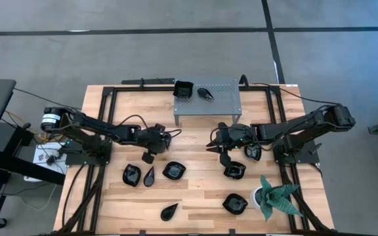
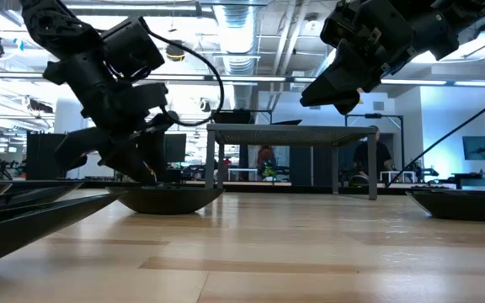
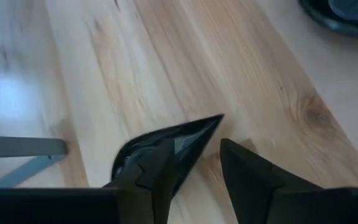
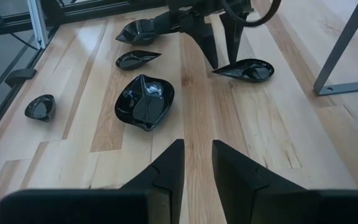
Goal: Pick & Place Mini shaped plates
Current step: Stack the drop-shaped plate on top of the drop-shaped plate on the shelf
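Note:
Several glossy black mini shaped plates lie flat on the wooden table (image 1: 195, 196). One teardrop plate (image 4: 247, 70) lies under my left gripper (image 4: 224, 61), which is open and points down at a slant. In the left wrist view the plate's pointed tip (image 3: 216, 119) shows between the fingers, and one finger (image 3: 157, 165) covers its wide end. My right gripper (image 4: 197, 158) hovers open above bare wood at the table's middle right (image 1: 214, 143), with nothing between its fingers. My left gripper stands open over the teardrop plate's pointed end, coming from above at a slant. One finger hides the rim there, so I cannot tell whether it touches. The plate rests flat on the table.
A grey perforated shelf (image 1: 222, 101) at the far middle carries a square plate (image 1: 183, 89) and a leaf plate (image 1: 205, 94). More plates lie at the near left (image 1: 131, 175) (image 1: 174, 171) and near right (image 1: 235, 204) (image 1: 235, 171). A green spiky plant (image 1: 277, 196) stands at the near right.

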Available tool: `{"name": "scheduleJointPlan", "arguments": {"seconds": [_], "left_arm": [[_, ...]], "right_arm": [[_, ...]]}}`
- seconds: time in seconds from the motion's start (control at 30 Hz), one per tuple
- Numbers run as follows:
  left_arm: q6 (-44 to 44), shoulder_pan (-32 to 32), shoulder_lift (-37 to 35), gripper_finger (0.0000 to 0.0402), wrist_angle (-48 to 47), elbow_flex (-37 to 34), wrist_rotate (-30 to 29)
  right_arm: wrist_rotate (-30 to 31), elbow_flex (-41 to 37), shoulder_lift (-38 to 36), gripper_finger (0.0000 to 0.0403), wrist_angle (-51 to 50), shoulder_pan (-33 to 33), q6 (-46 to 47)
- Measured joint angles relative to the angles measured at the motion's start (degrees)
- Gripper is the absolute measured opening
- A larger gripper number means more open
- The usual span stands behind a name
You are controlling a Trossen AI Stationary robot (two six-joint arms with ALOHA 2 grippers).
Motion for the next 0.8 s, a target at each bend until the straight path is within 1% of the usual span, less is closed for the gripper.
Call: {"name": "scheduleJointPlan", "arguments": {"seconds": [0.13,0.23,0.4,0.53,0.7,0.8], "left_arm": [[0.06,0.0,2.83,0.0131,0.13,-0.06,-0.47],[0.19,-0.11,4.66,0.013,1.83,0.14,-2.04],[0.31,-0.11,4.56,0.012,3.57,-0.06,-4.53],[0.87,-0.05,4.12,0.0084,3.74,-0.13,-5.25],[0.93,-0.14,4.11,0.0013,4.05,-0.11,-5.34],[0.94,-0.71,4.08,0.0009,4.83,-0.09,-5.35]], "right_arm": [[0.0,0.0,0.0,0.0077,0.0,0.0,-0.02],[0.0,0.0,0.0,0.0077,0.0,0.0,-0.02],[0.0,0.0,0.0,0.0077,0.0,0.0,-0.02],[0.0,0.0,0.0,0.0077,0.0,0.0,-0.02],[0.0,0.0,0.0,0.0077,0.0,0.0,-0.02],[0.0,0.0,0.0,0.0077,0.0,0.0,-0.02]]}}
